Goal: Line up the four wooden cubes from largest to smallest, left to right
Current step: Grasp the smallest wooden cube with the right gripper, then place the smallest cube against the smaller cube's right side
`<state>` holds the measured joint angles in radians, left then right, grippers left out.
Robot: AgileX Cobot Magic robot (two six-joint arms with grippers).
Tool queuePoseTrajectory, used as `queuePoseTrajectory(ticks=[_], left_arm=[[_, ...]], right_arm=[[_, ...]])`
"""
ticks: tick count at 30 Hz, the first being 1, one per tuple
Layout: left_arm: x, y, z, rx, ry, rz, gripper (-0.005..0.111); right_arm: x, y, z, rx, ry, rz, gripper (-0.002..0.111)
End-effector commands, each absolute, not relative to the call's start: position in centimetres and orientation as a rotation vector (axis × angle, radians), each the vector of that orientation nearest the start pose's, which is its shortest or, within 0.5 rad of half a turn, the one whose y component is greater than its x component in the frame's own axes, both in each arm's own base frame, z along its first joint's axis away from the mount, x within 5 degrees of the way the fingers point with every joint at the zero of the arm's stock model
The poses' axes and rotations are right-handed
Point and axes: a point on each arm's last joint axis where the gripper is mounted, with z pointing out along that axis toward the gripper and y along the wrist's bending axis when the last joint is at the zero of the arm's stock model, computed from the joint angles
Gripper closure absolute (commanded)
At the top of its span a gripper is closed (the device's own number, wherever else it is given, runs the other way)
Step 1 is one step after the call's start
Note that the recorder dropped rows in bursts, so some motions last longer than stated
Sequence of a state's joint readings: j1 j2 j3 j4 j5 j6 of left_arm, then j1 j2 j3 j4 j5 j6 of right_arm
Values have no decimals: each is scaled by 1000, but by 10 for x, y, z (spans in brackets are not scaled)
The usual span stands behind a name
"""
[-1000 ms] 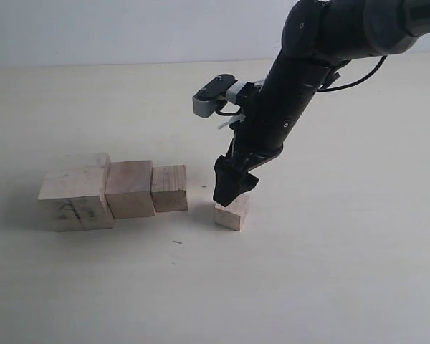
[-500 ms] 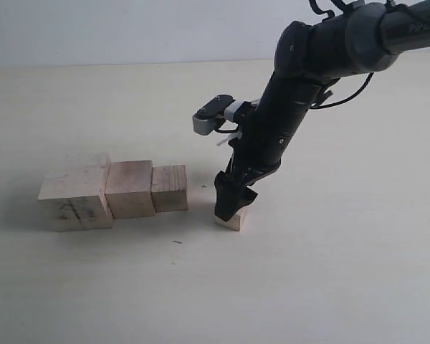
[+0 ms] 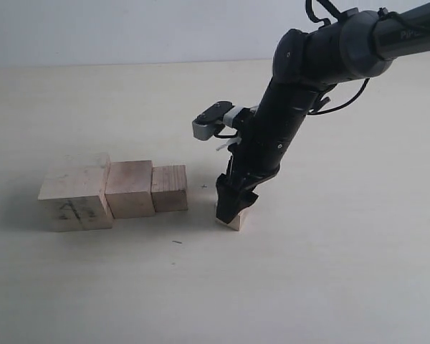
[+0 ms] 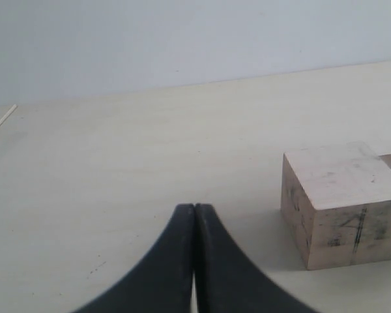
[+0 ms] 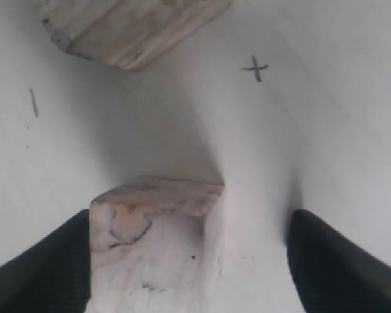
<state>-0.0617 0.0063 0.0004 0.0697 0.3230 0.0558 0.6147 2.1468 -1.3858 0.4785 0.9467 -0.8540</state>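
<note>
Three of the four wooden cubes stand touching in a row on the left of the table: the largest cube [image 3: 75, 193] with dark marks on its front, the medium cube [image 3: 129, 188] and a smaller cube [image 3: 170, 188]. The smallest cube [image 3: 235, 221] sits apart to their right. My right gripper [image 3: 231, 206] is down over it and open. In the right wrist view the smallest cube [image 5: 156, 241] lies against one finger [image 5: 58, 261], with a gap to the other finger [image 5: 332, 254]. My left gripper [image 4: 194, 208] is shut and empty, away from the largest cube [image 4: 342, 202].
A small pencilled cross [image 5: 255, 67] marks the table between the row and the smallest cube. The smaller cube's corner [image 5: 130, 29] shows just beyond it. A short dark mark [image 3: 177, 242] lies on the table in front of the row.
My right gripper has come down around the smallest cube, hiding most of it in the exterior view. Its jaws have narrowed a little. The three cubes in the row have not moved.
</note>
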Motion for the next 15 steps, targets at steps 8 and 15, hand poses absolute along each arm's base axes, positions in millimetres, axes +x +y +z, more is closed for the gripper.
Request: queuePoseTrajectory(ticks=[8,15], left_arm=[[54,-1,185,148,1794,67,107],[54,-1,185,148,1794,67,107]], right_arm=[[305,249,114,-1832,2527,469,108],[315,245,121,-2067,2292,305,108]])
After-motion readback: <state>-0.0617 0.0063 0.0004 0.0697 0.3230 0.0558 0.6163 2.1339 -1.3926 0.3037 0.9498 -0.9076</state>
